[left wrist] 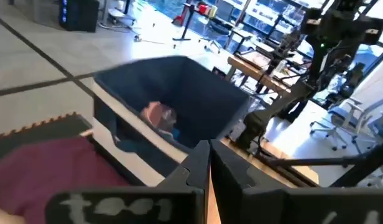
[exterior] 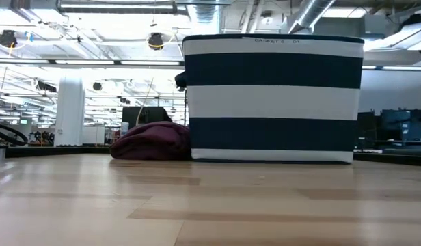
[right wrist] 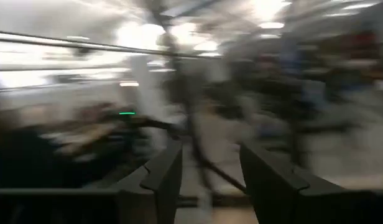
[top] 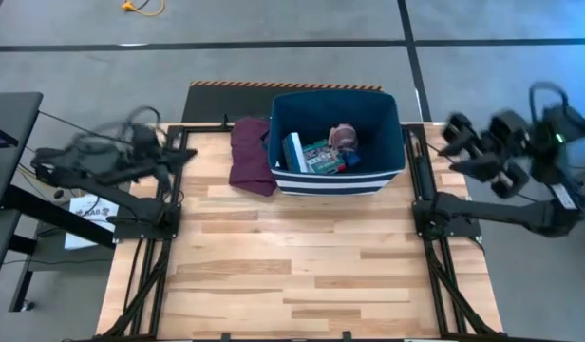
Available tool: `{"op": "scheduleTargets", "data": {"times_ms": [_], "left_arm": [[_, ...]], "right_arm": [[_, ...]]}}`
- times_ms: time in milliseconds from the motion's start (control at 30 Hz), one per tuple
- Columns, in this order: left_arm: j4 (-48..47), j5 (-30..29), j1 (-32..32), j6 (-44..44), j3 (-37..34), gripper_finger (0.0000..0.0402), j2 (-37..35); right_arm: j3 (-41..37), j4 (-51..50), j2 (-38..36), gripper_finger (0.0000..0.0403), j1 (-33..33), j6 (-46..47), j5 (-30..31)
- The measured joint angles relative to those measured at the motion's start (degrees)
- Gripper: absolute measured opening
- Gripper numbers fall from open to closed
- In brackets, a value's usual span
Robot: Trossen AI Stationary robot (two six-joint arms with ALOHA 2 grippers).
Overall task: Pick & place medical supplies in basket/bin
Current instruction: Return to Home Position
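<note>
The navy bin with white stripes (top: 337, 141) stands at the table's far middle; the low view shows its striped wall (exterior: 273, 99) and the left wrist view its open top (left wrist: 179, 99). Inside it lie a green-red flat box (top: 323, 158), a white-blue item (top: 293, 152) and a pink roll (top: 343, 136), which also shows in the left wrist view (left wrist: 159, 115). My left gripper (left wrist: 208, 163) is shut and empty, above the table's left far part. My right gripper (right wrist: 210, 165) is open and empty, beyond the table's right edge.
A maroon folded cloth (top: 252, 155) lies against the bin's left side, also in the low view (exterior: 150, 141). Bare wood spreads over the table's near half (top: 292, 275). Black frame rails run along both table sides.
</note>
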Motion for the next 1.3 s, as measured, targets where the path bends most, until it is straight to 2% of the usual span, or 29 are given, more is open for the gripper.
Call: {"op": "scheduleTargets", "data": {"times_ms": [100, 167, 267, 367, 500, 633, 733, 833, 967, 1133, 1300], "left_arm": [[11.40, -0.40, -0.65, 1.57, -12.44, 0.0000, -3.87], [22.78, 0.25, -0.94, 4.73, -21.20, 0.0000, -5.73], [39.50, 1.11, -0.95, 8.01, -32.33, 0.0000, -8.35], [52.91, -0.92, -0.89, 10.39, -40.03, 0.0000, -11.78], [61.74, -1.36, -0.85, 11.16, -47.16, 0.0000, -16.33], [70.76, -0.98, -0.88, 11.51, -53.08, 0.0000, -16.92], [78.94, -0.89, -0.88, 15.06, -56.34, 0.0000, -14.40], [83.45, -0.67, -0.83, 18.84, -58.58, 0.0000, -11.97], [86.18, 0.73, -0.75, 19.26, -60.57, 0.0000, -9.94], [88.87, 0.66, -0.72, 19.28, -62.83, 0.0000, -8.18], [94.56, 1.41, -0.72, 19.47, -64.84, 0.0000, -8.06]], "right_arm": [[-5.72, -11.31, -8.80, 0.0143, 2.46, -2.70, 15.84], [-12.33, -11.87, -14.17, 0.0136, 3.35, -1.73, 24.40], [-21.67, -6.04, -23.68, 0.0128, 4.29, -1.32, 31.89], [-30.74, 0.96, -31.39, 0.0122, 4.30, -1.34, 33.63], [-41.78, 7.12, -36.44, 0.0120, 4.32, 0.16, 33.60], [-50.97, 12.64, -34.53, 0.0120, 4.70, 1.35, 31.58], [-57.32, 26.22, -31.06, 0.0120, 5.64, -1.00, 30.83], [-62.40, 37.21, -28.57, 0.0120, 7.00, -3.12, 34.08], [-66.66, 45.63, -25.56, 0.0120, 10.56, -1.19, 33.50], [-67.35, 44.34, -21.79, 0.0120, 18.34, 0.81, 33.96], [-66.59, 44.69, -22.30, 0.0120, 29.07, 2.51, 33.78]]}}
